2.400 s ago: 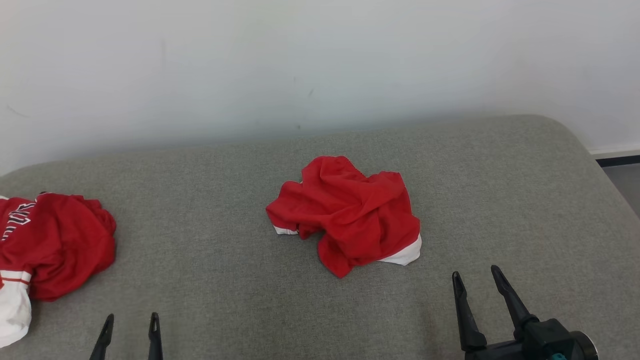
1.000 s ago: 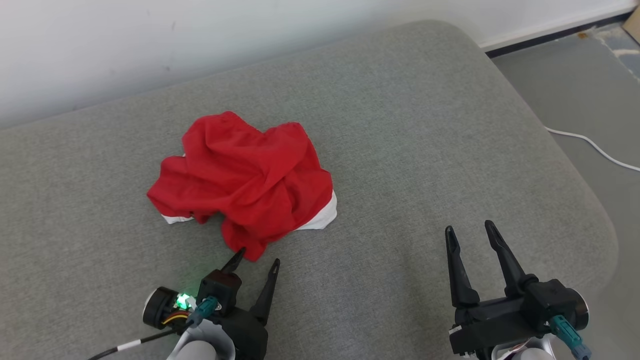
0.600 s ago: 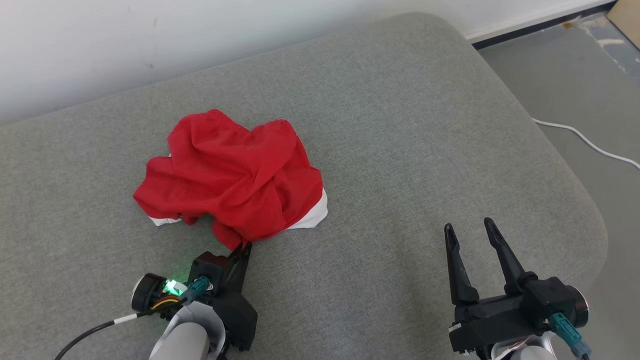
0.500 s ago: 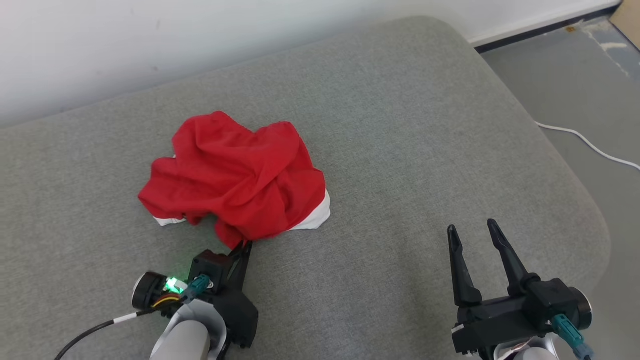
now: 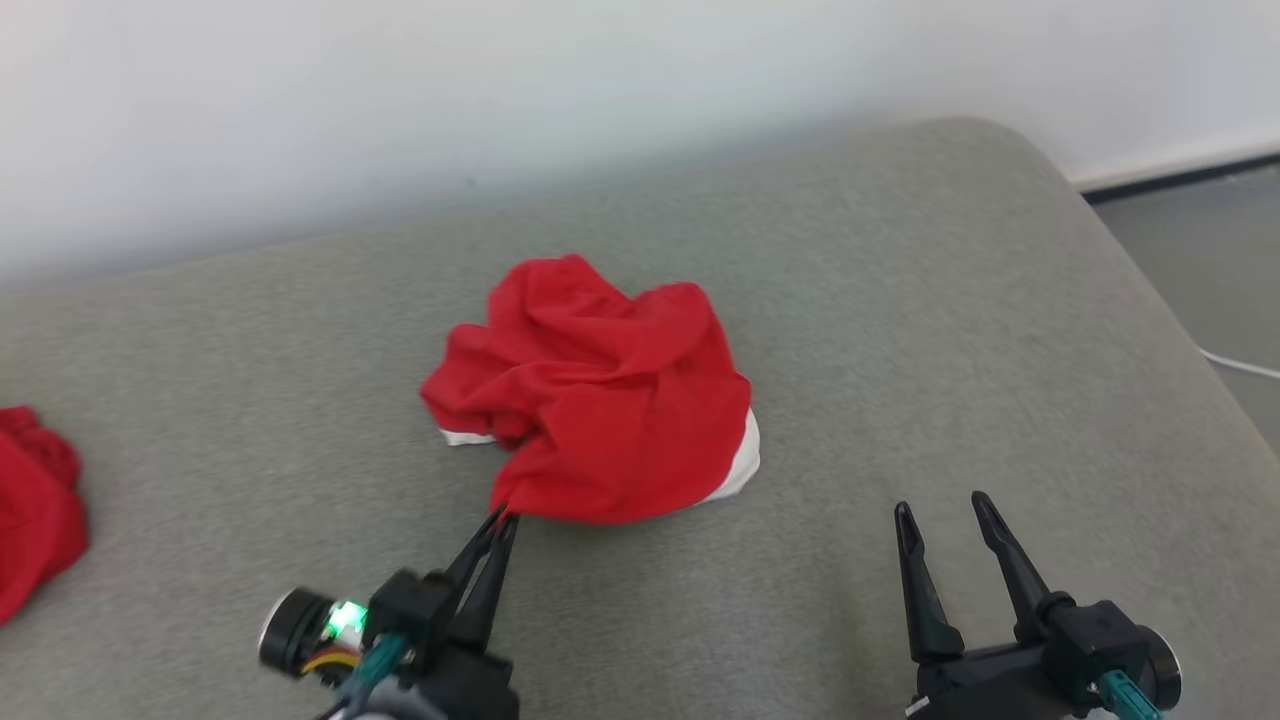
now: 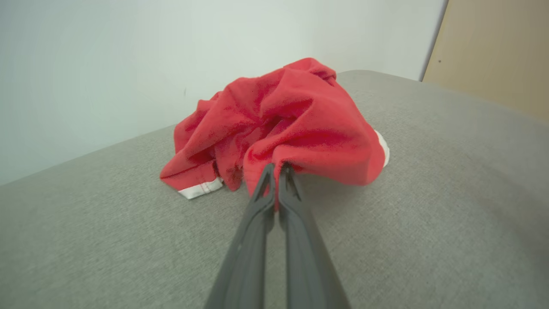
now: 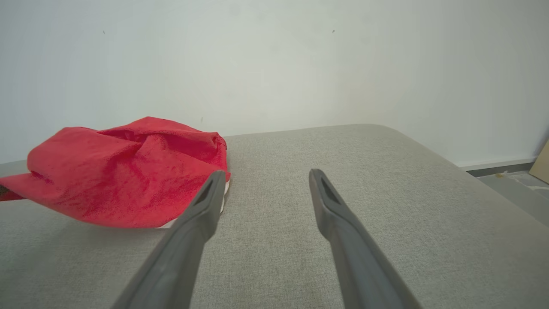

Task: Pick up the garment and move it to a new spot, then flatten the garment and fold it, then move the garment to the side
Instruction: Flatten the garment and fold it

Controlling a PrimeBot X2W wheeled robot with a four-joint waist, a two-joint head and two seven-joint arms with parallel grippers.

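The red garment [image 5: 600, 400] lay crumpled about the middle of the grey padded bench [image 5: 900, 300], nearer its back edge. The left gripper [image 5: 503, 520] was pressed together on the heap's near hem, pinching a small tuck of cloth. The right gripper [image 5: 940, 512] stood spread toward the front right corner, clear of it. The pinch looked thin to me, so the lift wanted a slow, high rise. I could read no writing or label.

garment [image 5: 610, 400] centre on cushion [image 5: 900, 300] | second garment [image 5: 30, 510] at far left
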